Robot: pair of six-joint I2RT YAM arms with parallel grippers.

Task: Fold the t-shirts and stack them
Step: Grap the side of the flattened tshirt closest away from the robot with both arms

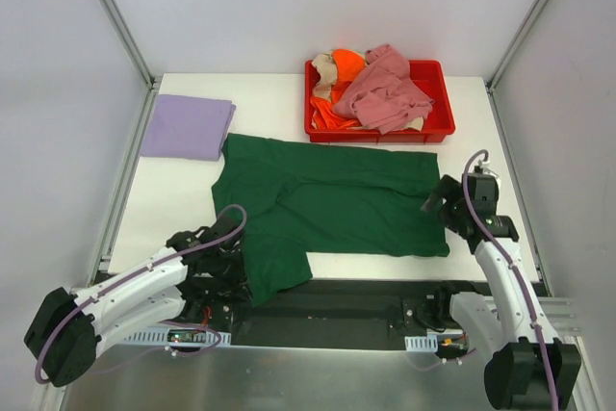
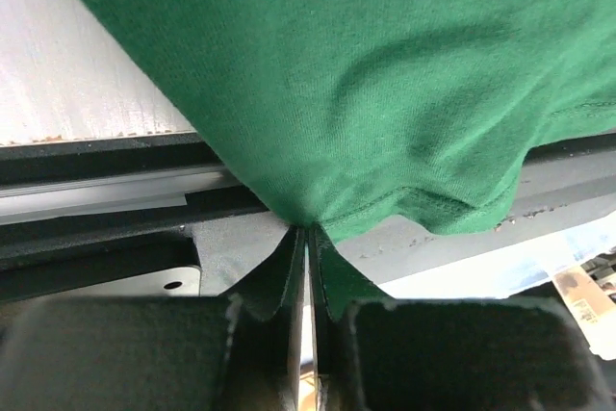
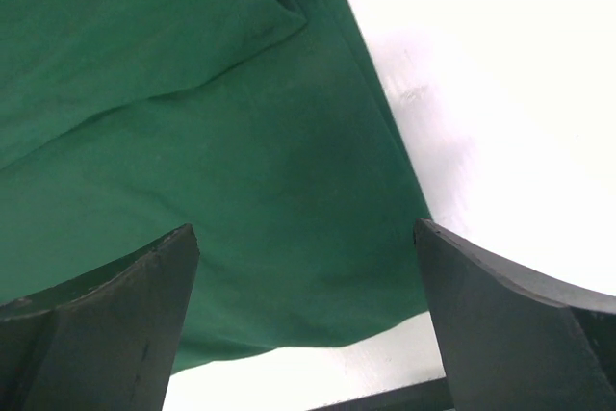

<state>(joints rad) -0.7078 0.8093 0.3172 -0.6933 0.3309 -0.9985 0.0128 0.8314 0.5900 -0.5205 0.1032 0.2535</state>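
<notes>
Left gripper [image 2: 306,243]: you see it clamping the green shirt [image 2: 366,93] at its near hem.
Right gripper [image 3: 303,238]: spread wide over its right edge; table [image 3: 500,93] beyond.

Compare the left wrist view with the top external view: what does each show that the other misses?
Only the left wrist: the left gripper closed on the dark green t-shirt at its edge, cloth bunching at the pinch. Only the top external: the folded lavender t-shirt, the red tray holding a heap of pink, orange and beige shirts, and the right gripper open at the green shirt's right end. Both: the green shirt spread on the white table.
</notes>
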